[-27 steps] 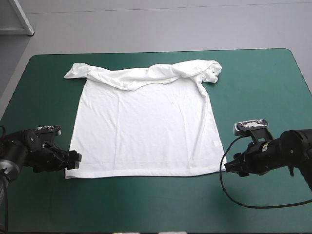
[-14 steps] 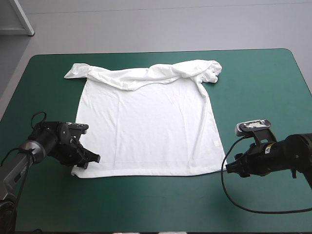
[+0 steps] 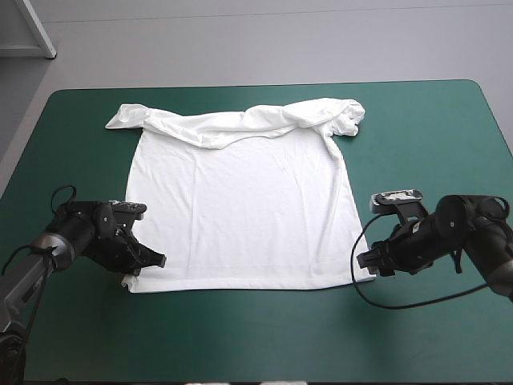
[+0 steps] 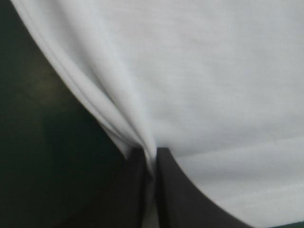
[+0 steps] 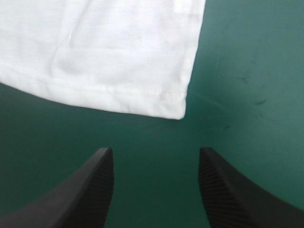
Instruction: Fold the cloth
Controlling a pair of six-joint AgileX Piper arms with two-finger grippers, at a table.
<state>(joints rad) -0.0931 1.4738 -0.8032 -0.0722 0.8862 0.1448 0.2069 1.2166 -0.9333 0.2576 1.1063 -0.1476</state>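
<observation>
Pinching the near-left hem corner, left claw (image 3: 152,261) is clamped on the T-shirt (image 3: 240,208), spread flat mid-table (image 3: 433,128) w/ far end bunched. Right claw (image 5: 156,156) gapes, near-right corner just ahead, untouched. Fabric prob. light & limp: grab hem corners.

Broad, black, ribbed fingers (image 5: 90,194)

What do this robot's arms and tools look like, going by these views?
The left arm and right arm are black, built of rounded jointed segments. The left tool and right tool each carry two broad black fingers shaped like curved fins; the right pair shows fine ribbing. I see no legible markings.
</observation>
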